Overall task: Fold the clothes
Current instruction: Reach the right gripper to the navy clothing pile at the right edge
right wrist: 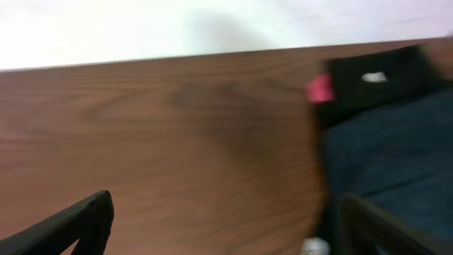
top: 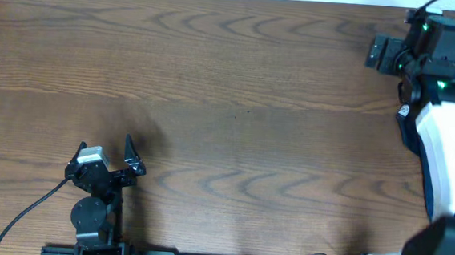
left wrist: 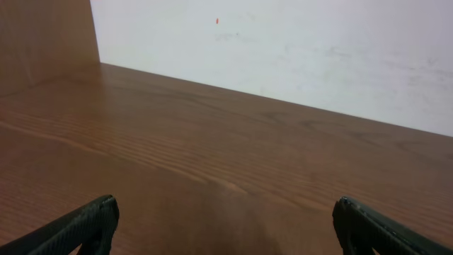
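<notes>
- Two arms work at a wood table (top: 230, 87). The left tool (top: 106, 147) sits near the front edge, wide and empty. The right tool (top: 384, 52) is at the far right corner, and navy clothes (top: 410, 134) peek from under the right arm (top: 447, 139).
- Left wrist: fingers (left wrist: 85, 223) spread wide above the wood, holding nothing.
- Right wrist, blurred: fingers (right wrist: 85, 219) wide apart, nothing between. The clothes lie right, with a black piece (right wrist: 396, 88), white label (right wrist: 374, 76) and red bit (right wrist: 320, 88) beyond.
</notes>
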You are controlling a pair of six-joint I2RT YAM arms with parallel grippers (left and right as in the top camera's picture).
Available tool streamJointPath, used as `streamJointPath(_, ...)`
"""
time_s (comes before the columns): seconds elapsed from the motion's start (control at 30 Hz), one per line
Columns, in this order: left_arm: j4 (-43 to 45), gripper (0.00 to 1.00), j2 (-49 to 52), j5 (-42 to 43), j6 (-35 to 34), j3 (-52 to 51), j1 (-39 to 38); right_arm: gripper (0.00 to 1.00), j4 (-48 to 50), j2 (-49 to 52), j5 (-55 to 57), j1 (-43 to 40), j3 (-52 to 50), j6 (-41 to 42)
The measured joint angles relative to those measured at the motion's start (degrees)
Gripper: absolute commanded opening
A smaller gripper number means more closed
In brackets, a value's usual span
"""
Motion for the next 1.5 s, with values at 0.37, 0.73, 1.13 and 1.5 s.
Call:
streamJointPath(0.37,0.00,0.98,0.02,0.00,0.00,0.00,0.00,0.99,0.81,27.02,25.99,0.00,15.15,-14.25)
streamJointPath(0.73,0.00,0.98,0.02,0.00,0.00,0.00,0.00,0.94,5.38,39.65,39.82,-0.39,17.16,-20.96)
streamJointPath(1.13,0.00,0.98,0.02,0.00,0.00,0.00,0.00,0.53,5.22,41.40,43.89,-5.77,17.64,-22.58)
streamJointPath(1.5,0.00,0.98,0.02,0.00,0.00,0.00,0.00,0.26,5.01,41.40,44.00,-6.08,17.64,-22.16)
